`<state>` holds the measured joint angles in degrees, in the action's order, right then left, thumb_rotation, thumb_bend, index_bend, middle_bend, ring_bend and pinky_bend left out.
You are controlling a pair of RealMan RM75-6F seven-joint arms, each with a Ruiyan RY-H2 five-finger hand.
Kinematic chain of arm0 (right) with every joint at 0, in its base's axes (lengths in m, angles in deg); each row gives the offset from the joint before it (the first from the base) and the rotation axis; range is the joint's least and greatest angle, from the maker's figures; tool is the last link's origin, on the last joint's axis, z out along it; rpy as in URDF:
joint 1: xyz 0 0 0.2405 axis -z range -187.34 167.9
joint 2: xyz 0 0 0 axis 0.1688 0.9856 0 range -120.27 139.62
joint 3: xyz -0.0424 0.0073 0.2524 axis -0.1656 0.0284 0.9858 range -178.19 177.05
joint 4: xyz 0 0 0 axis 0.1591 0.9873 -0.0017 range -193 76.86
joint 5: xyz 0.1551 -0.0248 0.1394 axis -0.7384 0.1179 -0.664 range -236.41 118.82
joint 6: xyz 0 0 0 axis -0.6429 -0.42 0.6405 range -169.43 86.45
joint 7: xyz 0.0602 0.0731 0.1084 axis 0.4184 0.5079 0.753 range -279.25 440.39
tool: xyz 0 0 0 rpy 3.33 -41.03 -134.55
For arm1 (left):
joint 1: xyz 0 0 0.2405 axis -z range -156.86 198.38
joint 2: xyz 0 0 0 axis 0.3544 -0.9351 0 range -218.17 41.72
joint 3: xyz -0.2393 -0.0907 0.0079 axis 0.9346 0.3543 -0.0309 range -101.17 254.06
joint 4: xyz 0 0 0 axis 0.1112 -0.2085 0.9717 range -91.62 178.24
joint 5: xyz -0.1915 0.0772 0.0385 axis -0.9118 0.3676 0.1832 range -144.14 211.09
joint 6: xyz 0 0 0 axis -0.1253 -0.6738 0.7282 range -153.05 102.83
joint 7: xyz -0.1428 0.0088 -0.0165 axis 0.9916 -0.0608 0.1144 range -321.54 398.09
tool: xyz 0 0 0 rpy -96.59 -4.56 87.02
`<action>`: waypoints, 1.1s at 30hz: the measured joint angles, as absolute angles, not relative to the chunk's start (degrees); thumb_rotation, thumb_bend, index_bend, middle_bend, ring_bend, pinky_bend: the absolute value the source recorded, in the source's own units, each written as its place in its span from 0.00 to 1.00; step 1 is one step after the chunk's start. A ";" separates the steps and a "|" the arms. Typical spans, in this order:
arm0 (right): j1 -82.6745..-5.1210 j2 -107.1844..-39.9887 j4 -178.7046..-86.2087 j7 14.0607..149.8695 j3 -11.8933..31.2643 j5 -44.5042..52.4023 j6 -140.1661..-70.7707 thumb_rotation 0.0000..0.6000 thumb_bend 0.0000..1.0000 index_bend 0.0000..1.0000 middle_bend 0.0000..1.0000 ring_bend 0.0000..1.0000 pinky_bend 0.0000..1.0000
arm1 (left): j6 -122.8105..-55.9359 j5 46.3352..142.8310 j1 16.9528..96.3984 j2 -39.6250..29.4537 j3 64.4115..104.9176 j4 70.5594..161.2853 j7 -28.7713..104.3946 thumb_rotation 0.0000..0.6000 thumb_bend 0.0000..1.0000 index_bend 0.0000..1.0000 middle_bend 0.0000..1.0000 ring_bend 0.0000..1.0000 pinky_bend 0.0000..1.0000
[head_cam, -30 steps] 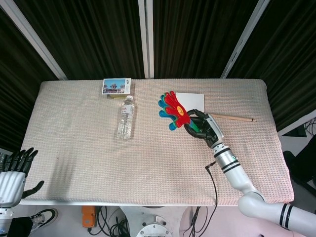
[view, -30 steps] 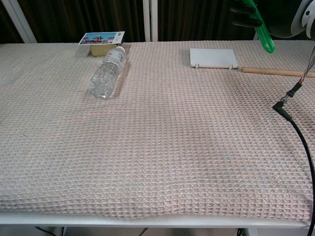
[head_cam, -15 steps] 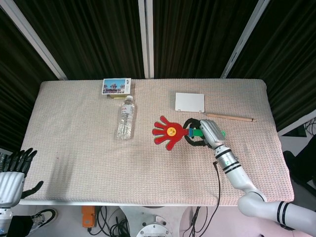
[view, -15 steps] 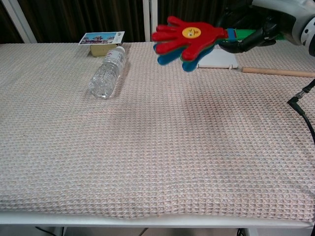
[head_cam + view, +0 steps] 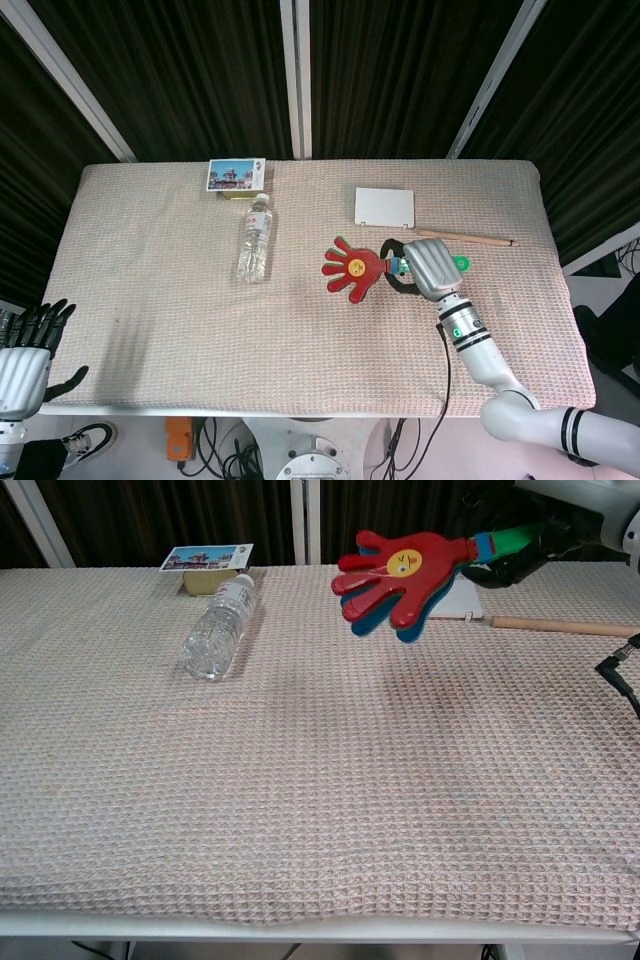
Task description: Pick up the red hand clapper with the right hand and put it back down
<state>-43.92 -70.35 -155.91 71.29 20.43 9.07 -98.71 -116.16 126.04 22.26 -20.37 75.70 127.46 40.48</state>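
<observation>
Above the counter (image 5: 150,300), right of centre, the red hand clapper (image 5: 352,267) is held by its green handle in the right hand (image 5: 428,265), fingers wrapped round it. Blue layer and yellow face disc are seen. Left hand (image 5: 25,355) is empty, fingers apart.

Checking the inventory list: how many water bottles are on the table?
1. The bottle lies on its side on the left half of the table, just in front of the box. Nothing looks big enough to hide another.
</observation>
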 measured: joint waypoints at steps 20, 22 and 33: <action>-38.62 -63.73 -161.12 152.52 29.73 9.28 -91.88 1.00 0.51 1.00 0.94 0.99 1.00 | -115.94 125.96 22.36 -20.20 75.67 127.24 40.65 1.00 0.18 0.04 0.00 0.00 0.00; -38.97 -63.77 -160.38 149.31 28.98 10.06 -92.00 1.00 0.51 1.00 0.94 0.99 1.00 | -115.94 125.93 22.35 -20.19 75.67 127.15 40.77 1.00 0.18 0.04 0.00 0.00 0.00; -42.72 -64.72 -156.87 94.32 22.31 7.11 -94.40 1.00 0.51 1.00 0.94 0.99 1.00 | -116.12 126.00 22.28 -20.14 75.63 126.85 41.22 1.00 0.18 0.04 0.00 0.00 0.00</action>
